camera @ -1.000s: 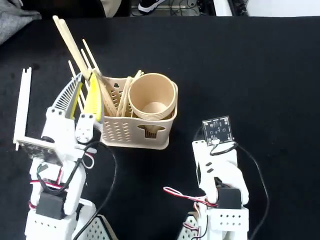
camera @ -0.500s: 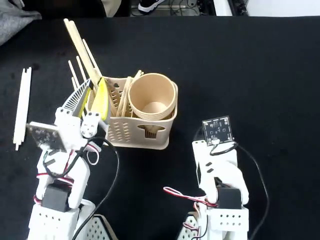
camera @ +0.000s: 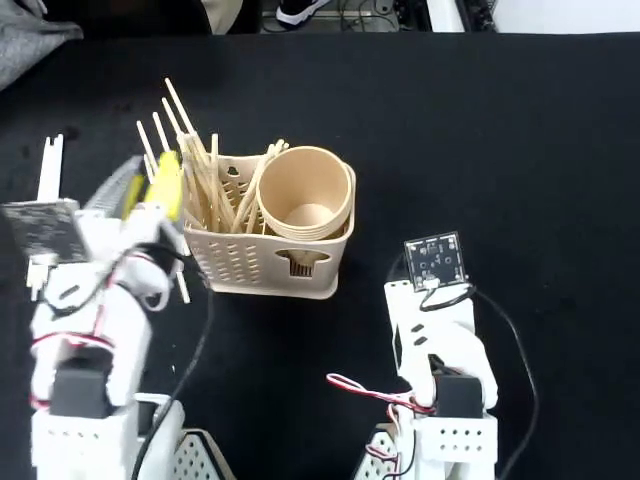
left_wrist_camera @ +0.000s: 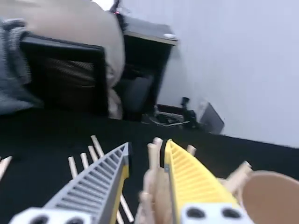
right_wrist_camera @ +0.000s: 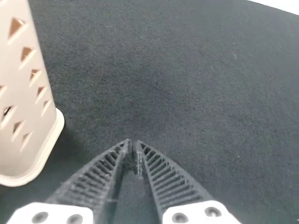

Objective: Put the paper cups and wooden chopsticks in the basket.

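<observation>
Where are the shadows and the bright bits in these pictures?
High view: the black table hides most shadows, and the cup looks a little darker inside than at its rim. Right wrist view: the table is darkest between the basket and the right gripper. Left wrist view: the pale wall at the back is the brightest part.

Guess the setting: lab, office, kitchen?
Probably an office or lab room set up as a robot bench, not a kitchen. The table is covered in black cloth, what looks like a dark office chair stands behind it near a white wall, and cables lie on the floor beyond.
</observation>
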Action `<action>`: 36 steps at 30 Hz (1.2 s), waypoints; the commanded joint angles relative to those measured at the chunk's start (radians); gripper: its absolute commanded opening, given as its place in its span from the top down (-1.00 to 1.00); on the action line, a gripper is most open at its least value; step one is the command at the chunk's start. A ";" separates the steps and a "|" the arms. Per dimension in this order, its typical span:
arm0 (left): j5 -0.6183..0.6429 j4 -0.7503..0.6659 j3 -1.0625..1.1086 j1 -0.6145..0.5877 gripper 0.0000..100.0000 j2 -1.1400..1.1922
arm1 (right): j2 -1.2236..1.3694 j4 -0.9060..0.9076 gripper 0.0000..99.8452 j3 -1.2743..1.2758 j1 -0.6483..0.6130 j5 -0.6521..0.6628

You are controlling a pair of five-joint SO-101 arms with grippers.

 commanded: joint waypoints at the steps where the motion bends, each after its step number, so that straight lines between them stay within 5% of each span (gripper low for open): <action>1: 0.057 0.210 -0.288 -0.156 0.73 0.103 | -0.056 0.005 0.98 -0.007 0.011 0.002; 6: 0.052 0.354 -0.443 -0.237 0.73 0.336 | -0.056 0.005 0.98 -0.007 0.011 0.002; 19: 0.152 0.233 -0.679 -0.257 0.73 1.208 | -0.056 0.005 0.98 -0.007 0.011 0.002; 36: 0.192 0.675 -1.563 -0.186 0.73 2.119 | -0.056 0.005 0.98 -0.007 0.011 0.002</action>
